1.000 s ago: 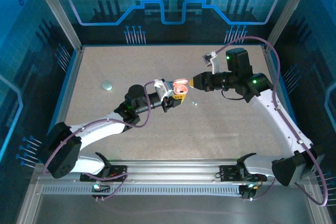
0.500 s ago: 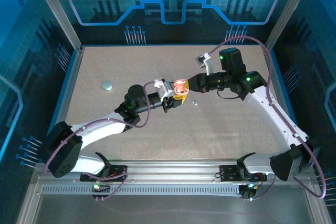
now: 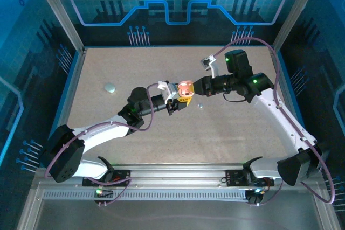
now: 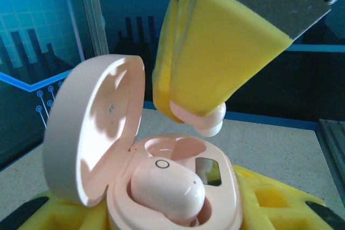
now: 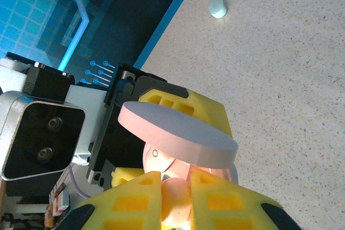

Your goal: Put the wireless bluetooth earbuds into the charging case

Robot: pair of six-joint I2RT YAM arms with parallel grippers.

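The left pincer [image 3: 180, 97] is closed on the base of a pink charging case [image 4: 229, 197] and holds it up off the desk [image 3: 232, 127], over the middle and a little nearer the far edge than the near one. Its yellow fingers [image 4: 269, 200] clamp the lower shell from both sides. That leaves the top free, with the lid [image 4: 91, 127] swung fully open and standing to one side. I judge the case is lifted and tilted toward the other arm so that its sockets face the incoming piece and the lid is out of the way.

One pink earbud [image 4: 167, 187] already sits in its socket. The socket beside it [image 4: 207, 168] is empty.

The right pincer [image 4: 191, 106] is closed narrowly on the second pink earbud [image 4: 211, 124], pinching its upper part. The rounded end pokes out below the fingertips, and that exposed end looks like the part meant to enter first. It hangs just above the empty socket, apart from the case, and not quite in line with the socket. From the right wrist view the earbud [image 5: 175, 206] is wedged between the two yellow pads just beside the lid's edge [image 5: 178, 136].

So the task is at the second insertion: lower the earbud, seat it, then let go.

A pale oval case [image 3: 110, 87] lies apart near the desk's left edge, and a tiny pale piece [image 3: 199, 106] rests on the desk just nearside of the pincers.
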